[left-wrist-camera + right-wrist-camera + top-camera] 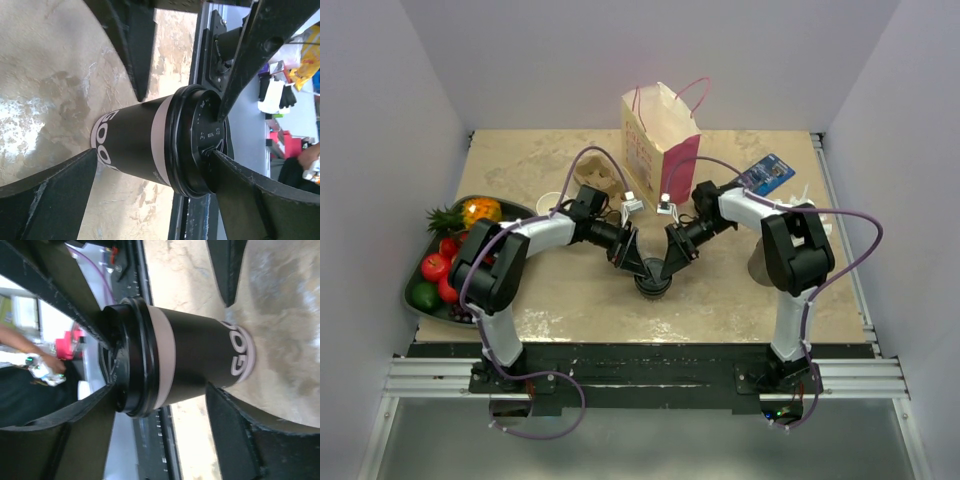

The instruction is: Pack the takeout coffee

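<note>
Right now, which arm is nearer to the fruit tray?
Left. The left arm has its elbow beside the tray; the right arm stands on the far side of the coffee.

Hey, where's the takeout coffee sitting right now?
In the top view the takeout coffee stands on the table near its front edge, centred between the left gripper and right gripper, in front of the paper bag.

A tray (510,207) sits at the left edge of the bench (720,300), holding a pineapple (445,218), an orange (480,210), red apples (435,266) and a green fruit (423,294). A white cup (550,201) stands just beside its far corner, near a cardboard carrier (600,172). A blue packet (767,175) lies at the back right. A brown cup (758,268), partly hidden, stands on the right.
</note>
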